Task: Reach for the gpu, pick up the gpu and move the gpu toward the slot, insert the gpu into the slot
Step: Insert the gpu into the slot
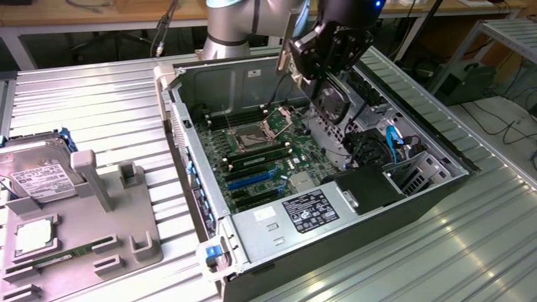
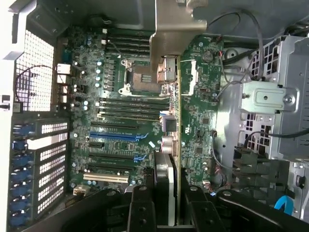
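Gpu is in the air over the open computer case, and your pincer has it. The jaws are closed partway and clamped on the card's upper edge, so it hangs with its lower edge toward the motherboard. That hold looks deliberate: the bottom edge is free to meet a slot. From the wrist you're sighting straight down the thin edge of the gpu, with dark fingers on either side and the silver bracket at its far end. The card sits over the far side of the board, beside the drive cage. The blue slot is nearer and toward the exterior view's left, well apart from it. I'd judge the card crosswise to that slot, carried but not yet lined up.
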